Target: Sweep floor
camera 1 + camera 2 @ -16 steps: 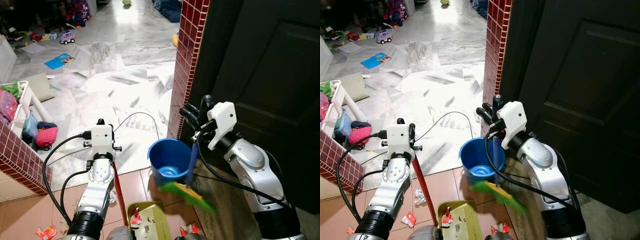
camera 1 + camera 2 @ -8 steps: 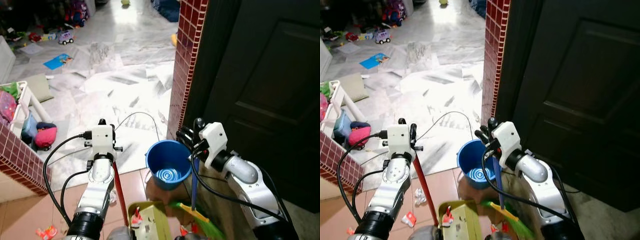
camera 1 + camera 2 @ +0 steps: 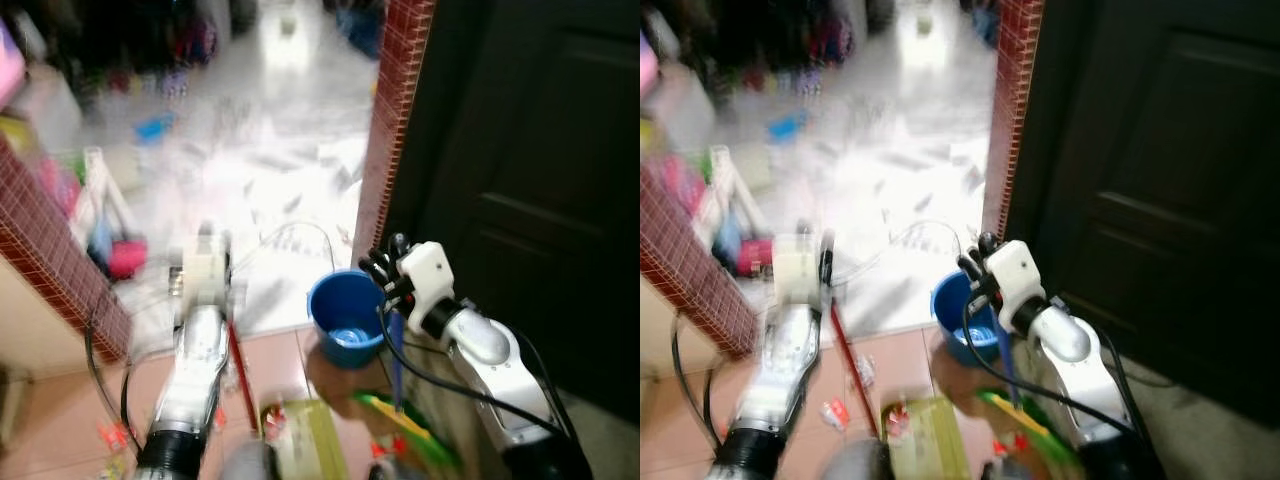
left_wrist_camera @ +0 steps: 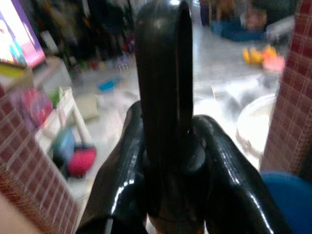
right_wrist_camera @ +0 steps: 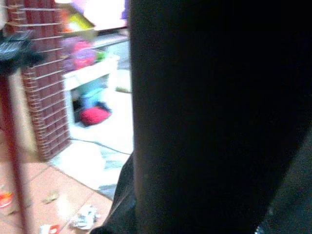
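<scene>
Gripping both tools, the robot stands at a doorway with the head views blurred. Right gripper (image 3: 385,272), at centre frame, pinches the blue handle of the green-bristled broom (image 3: 403,425), whose head lies on the terracotta tile floor (image 3: 290,360) at lower centre, just beside the round blue plastic bucket (image 3: 345,320). Left gripper (image 3: 205,262), left of centre, is pressed around the thin red pole (image 3: 238,372) of the olive-yellow dustpan (image 3: 300,440) at the bottom edge.

Risks, as judged:
- broom handle sits very near the bucket rim; a wide stroke could knock or tip it.
- dark panelled door (image 3: 520,170) and red brick-tiled pillar (image 3: 392,110) crowd the right arm; elbow may strike them.
- loose black cable (image 3: 290,235) on the white marble floor could snag the bristles.

View differences: the right wrist view picks out small litter scraps (image 5: 83,217) on the tiles, smeared in the head views. The left wrist view shows fingers (image 4: 163,97) wrapped tight, plus a bright screen at its upper left.
</scene>
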Robot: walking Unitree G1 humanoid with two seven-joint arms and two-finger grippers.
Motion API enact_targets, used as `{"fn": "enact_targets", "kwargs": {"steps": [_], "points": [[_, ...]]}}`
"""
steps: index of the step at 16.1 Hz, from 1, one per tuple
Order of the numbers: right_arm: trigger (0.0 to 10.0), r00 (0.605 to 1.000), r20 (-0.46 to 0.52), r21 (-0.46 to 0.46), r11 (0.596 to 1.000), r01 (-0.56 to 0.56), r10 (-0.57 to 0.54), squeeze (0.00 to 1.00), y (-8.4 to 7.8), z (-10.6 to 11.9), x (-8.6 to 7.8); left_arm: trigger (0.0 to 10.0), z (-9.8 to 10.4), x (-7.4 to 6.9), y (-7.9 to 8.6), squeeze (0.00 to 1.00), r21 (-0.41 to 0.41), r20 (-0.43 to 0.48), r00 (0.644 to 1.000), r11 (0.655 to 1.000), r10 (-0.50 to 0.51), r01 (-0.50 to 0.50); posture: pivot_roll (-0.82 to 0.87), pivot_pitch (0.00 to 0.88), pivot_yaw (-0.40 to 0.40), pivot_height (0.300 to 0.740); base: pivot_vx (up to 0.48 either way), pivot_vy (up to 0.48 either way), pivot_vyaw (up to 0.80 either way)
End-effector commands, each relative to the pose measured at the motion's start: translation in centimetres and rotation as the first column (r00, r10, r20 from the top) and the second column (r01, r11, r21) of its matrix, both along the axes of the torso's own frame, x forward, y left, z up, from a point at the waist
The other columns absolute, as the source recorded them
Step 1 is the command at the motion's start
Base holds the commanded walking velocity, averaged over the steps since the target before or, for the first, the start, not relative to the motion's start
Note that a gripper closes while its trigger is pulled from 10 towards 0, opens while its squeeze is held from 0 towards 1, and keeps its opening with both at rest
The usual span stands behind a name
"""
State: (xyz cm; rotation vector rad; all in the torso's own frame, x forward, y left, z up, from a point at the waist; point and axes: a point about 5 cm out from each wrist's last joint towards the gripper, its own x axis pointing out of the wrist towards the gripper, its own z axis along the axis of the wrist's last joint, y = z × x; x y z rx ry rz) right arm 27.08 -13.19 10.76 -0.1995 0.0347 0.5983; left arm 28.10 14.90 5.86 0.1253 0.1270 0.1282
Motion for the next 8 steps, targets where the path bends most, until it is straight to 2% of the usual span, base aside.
{"fn": "enact_targets", "kwargs": {"steps": [1, 8], "points": [[10.0, 0.999, 0.015, -0.028, 0.998, 0.049, -0.048, 0.00, -0.56, 0.18, 0.55, 10.0, -1.33, -0.31, 0.71, 0.00, 0.100, -0.092, 0.995, 0.995, -0.021, 0.031, -0.06, 0.000, 0.032, 0.740, -0.247, 0.000, 0.00], [10.0, 0.988, 0.006, -0.037, 0.987, 0.154, -0.154, 0.00, -0.96, -0.49, 1.07, 10.0, -0.75, 0.08, 1.41, 0.00, 0.090, -0.063, 0.997, 0.995, 0.039, -0.034, -0.06, 0.000, 0.030, 0.740, 0.000, 0.000, 0.00]]}}
